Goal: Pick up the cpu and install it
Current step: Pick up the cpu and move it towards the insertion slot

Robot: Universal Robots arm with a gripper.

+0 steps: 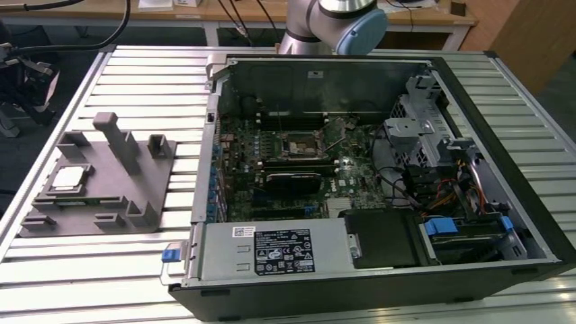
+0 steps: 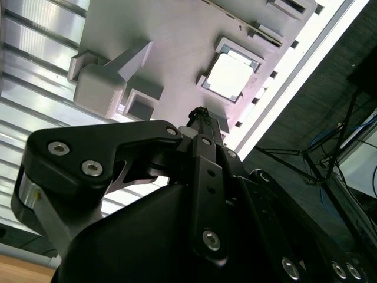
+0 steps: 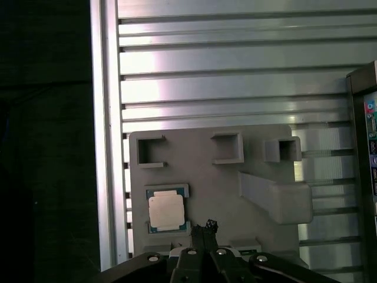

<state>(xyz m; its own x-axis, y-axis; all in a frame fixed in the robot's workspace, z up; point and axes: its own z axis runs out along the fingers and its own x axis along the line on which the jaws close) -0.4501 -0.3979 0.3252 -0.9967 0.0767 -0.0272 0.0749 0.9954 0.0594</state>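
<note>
The cpu (image 3: 166, 212) lies flat in a pocket of the grey holder (image 3: 218, 177) that keeps it from sliding, just beside and beneath my pincer (image 3: 204, 227). My pincer hangs over the holder, tips pressed together, gripping nothing. The open computer case (image 1: 360, 169) stands well apart on the bench (image 1: 135, 74).

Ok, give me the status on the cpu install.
Nothing is done yet: the cpu lies untouched in its recess on the holder. In hand: the gripper hangs over the holder near the cpu, fingers shut on nothing. Left: the pick-up and seating it in the socket.
</note>
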